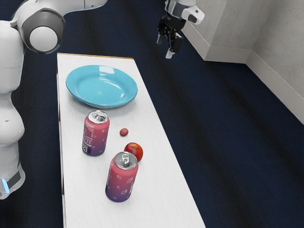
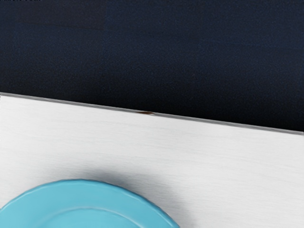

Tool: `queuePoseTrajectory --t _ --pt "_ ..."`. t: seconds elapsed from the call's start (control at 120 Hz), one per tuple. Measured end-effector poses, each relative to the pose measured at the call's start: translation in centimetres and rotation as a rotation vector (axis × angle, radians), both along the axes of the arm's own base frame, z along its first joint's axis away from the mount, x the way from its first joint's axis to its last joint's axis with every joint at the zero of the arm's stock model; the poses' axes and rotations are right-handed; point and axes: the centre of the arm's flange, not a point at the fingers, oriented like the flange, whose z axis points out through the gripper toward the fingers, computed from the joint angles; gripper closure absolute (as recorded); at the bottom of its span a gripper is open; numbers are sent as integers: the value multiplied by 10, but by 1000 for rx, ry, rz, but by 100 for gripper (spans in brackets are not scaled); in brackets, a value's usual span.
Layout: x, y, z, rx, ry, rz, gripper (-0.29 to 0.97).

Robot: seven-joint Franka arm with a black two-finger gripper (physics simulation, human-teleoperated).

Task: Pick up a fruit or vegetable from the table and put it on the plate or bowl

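Approach step: black end effector (image 1: 166, 47) empty, jaws apart, high near round blue plate (image 1: 101, 86); next, reach past plate to small red round fruit (image 1: 134, 151) on white counter (image 1: 156, 199)

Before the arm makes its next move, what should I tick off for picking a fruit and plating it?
1. Tool empty and open: ok.
2. Blue plate bare, ready to receive: ok.
3. Tool above a fruit: not ok; it hangs high at the plate's end of the table.
4. Small red fruit apart from the can nearer the plate: ok.
5. Larger red fruit clear of the other can: cannot tell; they look close.
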Motion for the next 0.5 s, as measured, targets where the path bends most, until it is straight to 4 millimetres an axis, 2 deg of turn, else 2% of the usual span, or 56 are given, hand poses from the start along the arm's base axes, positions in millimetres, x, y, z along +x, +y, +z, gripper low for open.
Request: queuePoseTrajectory --t 0.158,0.192,0.217,0.267,0.308,0.35,0.383,0.408,0.442,0.5 --pt "-2 3 1 -7 -2 4 0" --pt "-9 3 16 0 -29 10 0" --pt "-20 -4 42 28 -76 7 0" --pt "-36 -45 83 76 -152 -50 0" --pt "-38 -92 91 103 -171 -120 0" --pt "-36 -147 83 119 -161 -207 0" --pt "-30 -189 68 120 -139 -278 0" --pt "-24 -213 55 118 -119 -317 0" --pt "-16 -231 38 113 -95 -343 0" --pt "-8 -245 20 110 -73 -351 0"
